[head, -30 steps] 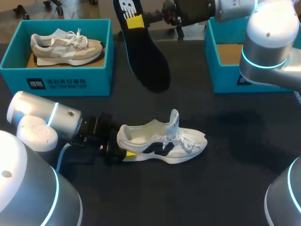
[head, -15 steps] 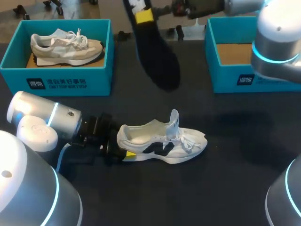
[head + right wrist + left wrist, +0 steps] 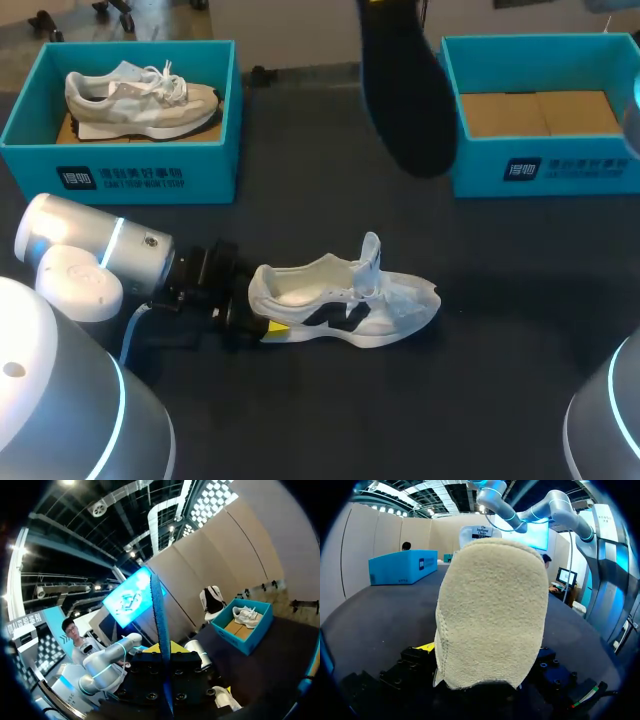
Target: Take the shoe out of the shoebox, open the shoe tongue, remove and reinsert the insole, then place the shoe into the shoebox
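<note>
The left pincer pinches the heel of the white shoe. One yellow tip shows at the side of the heel. In the left wrist view the left pincer has the soft heel of the white shoe right in front of it, filling the gap between its fingers. The white shoe lies on its sole on the dark table, toe pointing away from the left pincer. Its tongue stands up.

The right pincer pinches the insole, which shows edge-on as a thin strip sticking up from between the fingers. In the head view the insole hangs high over the back of the table, dark side showing, just beside the right shoebox.

The right shoebox is blue, and its brown cardboard floor shows. The left shoebox is blue too, and a tan shoe lies in it on its sole. The two boxes are well apart, and the white shoe sits in front of them, between them.
</note>
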`<state>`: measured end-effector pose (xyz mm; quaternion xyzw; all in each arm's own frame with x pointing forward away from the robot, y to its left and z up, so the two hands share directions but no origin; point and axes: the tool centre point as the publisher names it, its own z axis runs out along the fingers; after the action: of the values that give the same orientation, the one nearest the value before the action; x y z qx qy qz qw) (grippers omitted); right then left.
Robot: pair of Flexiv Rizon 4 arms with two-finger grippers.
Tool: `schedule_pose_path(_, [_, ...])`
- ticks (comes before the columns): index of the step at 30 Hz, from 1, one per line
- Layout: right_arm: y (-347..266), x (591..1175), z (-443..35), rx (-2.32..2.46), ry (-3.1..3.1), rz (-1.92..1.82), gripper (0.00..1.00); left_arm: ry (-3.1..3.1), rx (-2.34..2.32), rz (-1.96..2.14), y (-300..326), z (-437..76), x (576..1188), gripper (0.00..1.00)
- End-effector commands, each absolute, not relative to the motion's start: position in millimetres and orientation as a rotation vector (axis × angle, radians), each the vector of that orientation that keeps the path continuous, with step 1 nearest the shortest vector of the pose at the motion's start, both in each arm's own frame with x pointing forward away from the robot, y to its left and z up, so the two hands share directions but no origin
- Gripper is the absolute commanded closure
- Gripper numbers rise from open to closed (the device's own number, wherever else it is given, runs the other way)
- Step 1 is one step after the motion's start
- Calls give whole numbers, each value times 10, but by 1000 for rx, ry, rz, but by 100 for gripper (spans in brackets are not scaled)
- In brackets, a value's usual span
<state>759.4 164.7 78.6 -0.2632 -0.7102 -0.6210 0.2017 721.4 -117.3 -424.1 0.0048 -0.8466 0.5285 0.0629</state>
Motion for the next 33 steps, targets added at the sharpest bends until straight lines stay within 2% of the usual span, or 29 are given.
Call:
schedule_pose_path(1, [1461, 7383, 892, -798, -2011, -1734, 100, -2559, 13, 1591, -1179, -4250, 7212, 100])
schedule_pose_path(18, [1637, 6781, 1060, -950, -1863, -1786, 100, -2559, 13, 1591, -1179, -4250, 7212, 100])
schedule_pose_path(33, [1693, 6492, 935, -953, -1821, -1766, 100, -2559, 13, 1591, -1179, -4250, 7212, 100])
